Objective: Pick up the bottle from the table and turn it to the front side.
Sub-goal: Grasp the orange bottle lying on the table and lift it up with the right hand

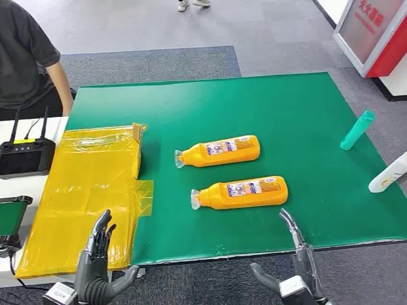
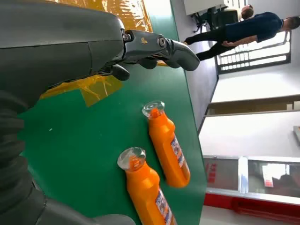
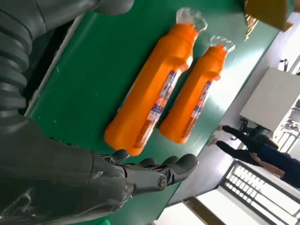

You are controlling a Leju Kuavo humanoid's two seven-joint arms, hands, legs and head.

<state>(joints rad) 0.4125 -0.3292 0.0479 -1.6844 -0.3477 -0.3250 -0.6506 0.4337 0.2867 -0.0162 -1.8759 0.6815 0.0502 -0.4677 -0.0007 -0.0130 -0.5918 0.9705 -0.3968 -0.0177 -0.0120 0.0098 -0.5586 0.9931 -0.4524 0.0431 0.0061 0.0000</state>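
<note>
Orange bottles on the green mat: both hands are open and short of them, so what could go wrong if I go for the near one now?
1. The near bottle lies on its side beside the far bottle; a sloppy reach may roll it into its neighbour.
2. The right hand sits by the bottle's base end, so a grip there may let the capped end droop.
3. The left hand hovers over yellow plastic sheeting, which fingers might snag.

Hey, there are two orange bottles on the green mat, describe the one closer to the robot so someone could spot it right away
Start at the green mat covering the table. Two orange bottles lie on their sides near its middle, clear caps pointing toward the yellow plastic sheet. The nearer orange bottle is the one closest to the mat's front edge, just ahead of the right hand; the farther orange bottle lies behind it.
</note>
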